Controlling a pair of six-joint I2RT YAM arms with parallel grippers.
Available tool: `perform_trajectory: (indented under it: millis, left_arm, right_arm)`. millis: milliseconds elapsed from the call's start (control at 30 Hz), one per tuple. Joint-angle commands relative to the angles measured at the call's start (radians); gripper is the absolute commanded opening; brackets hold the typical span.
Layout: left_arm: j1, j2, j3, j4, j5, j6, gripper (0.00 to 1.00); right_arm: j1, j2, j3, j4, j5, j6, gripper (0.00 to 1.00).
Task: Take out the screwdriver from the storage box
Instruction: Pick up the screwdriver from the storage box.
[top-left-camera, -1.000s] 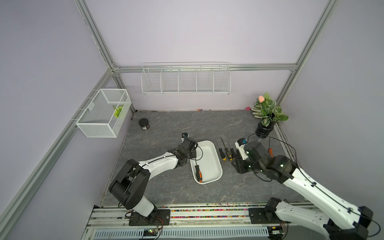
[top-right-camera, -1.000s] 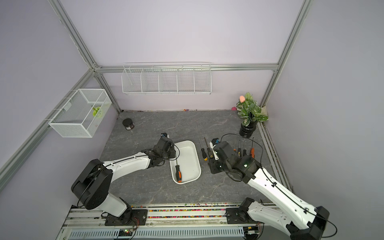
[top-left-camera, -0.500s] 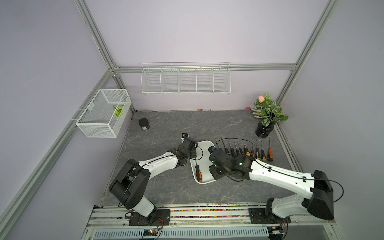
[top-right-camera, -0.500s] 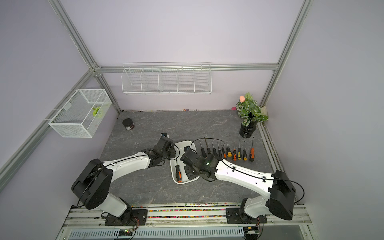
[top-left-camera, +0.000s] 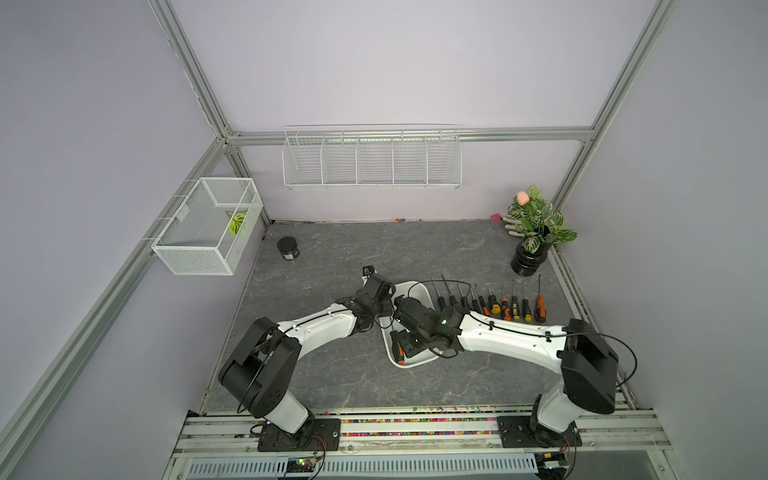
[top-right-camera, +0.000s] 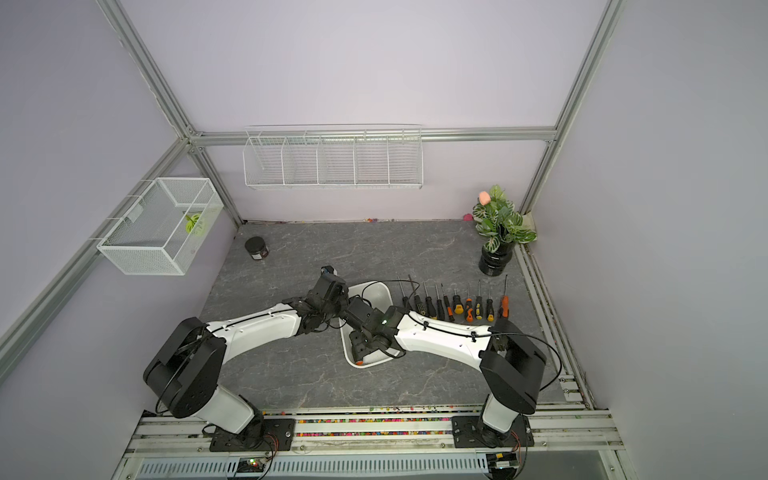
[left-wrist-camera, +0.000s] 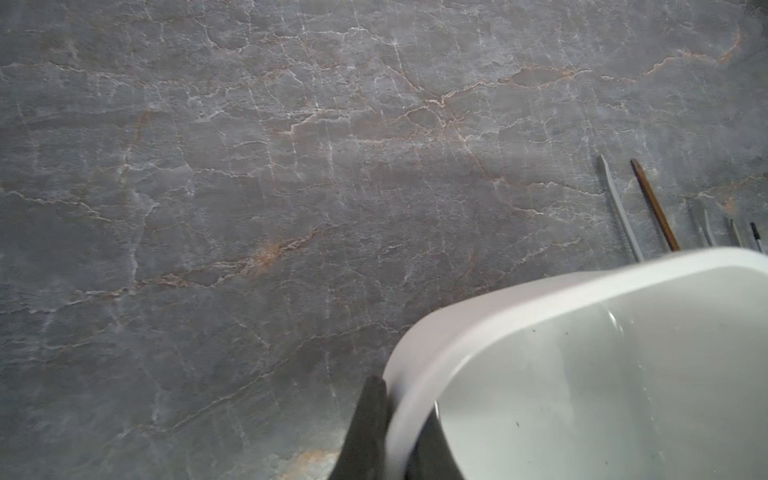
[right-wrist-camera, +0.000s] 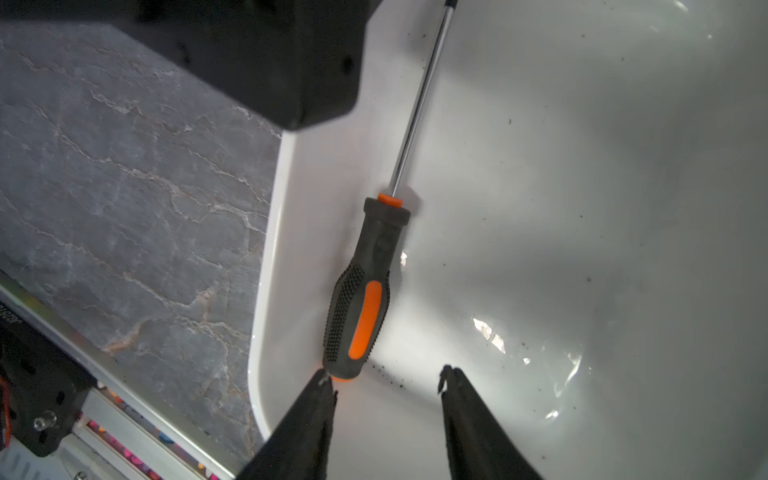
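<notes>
The white storage box (top-left-camera: 415, 289) (top-right-camera: 376, 289) lies mid-table in both top views. Inside it, along one long wall, rests a screwdriver (right-wrist-camera: 361, 299) with a black and orange handle (top-left-camera: 398, 351) (top-right-camera: 358, 358) and a bare steel shaft. My left gripper (left-wrist-camera: 403, 395) (top-left-camera: 384, 311) is shut on the box's rim (left-wrist-camera: 540, 299), one finger outside the wall and one inside. My right gripper (right-wrist-camera: 385, 376) (top-left-camera: 408, 345) hangs open inside the box, just behind the handle's butt end. One fingertip is nearly touching that end. Nothing is between its fingers.
Several screwdrivers (top-left-camera: 490, 305) (top-right-camera: 457, 307) lie in a row on the grey table right of the box; their tips (left-wrist-camera: 619, 208) show past the rim. A potted plant (top-left-camera: 534, 232) stands back right, a black jar (top-left-camera: 288, 248) back left. A mesh basket (top-left-camera: 208, 226) and wire rack (top-left-camera: 372, 160) hang on the walls.
My right arm has swung left from beside the row of screwdrivers to over the box, and its open gripper now sits down by the handle. My left gripper has stayed on the rim.
</notes>
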Motion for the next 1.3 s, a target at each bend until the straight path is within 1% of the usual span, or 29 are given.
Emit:
perform_trajectory:
  millis: [0, 200, 367, 633, 1000, 1267]
  left_arm:
    - [0.004, 0.019, 0.022, 0.0, -0.001, -0.006, 0.0]
    - [0.005, 0.025, 0.023, 0.003, 0.0, -0.006, 0.0]
    - [0.008, 0.024, 0.022, 0.007, 0.002, -0.008, 0.0]
    - [0.008, 0.014, 0.017, 0.012, 0.012, -0.006, 0.0]
    - [0.009, 0.012, 0.011, 0.014, 0.006, -0.012, 0.0]
    - [0.01, 0.012, 0.014, 0.017, 0.008, -0.011, 0.0]
  right_arm:
    - [-0.012, 0.033, 0.015, 0.038, -0.012, 0.004, 0.47]
    - [-0.028, 0.061, 0.008, 0.058, -0.042, 0.014, 0.47]
    - [-0.044, 0.006, -0.057, 0.082, -0.063, 0.044, 0.46]
    - [-0.045, -0.036, -0.104, 0.081, -0.088, 0.073, 0.47]
    - [-0.039, 0.073, -0.005, 0.052, -0.103, 0.044, 0.46]
    - [-0.053, 0.142, 0.056, 0.016, -0.101, 0.037, 0.46]
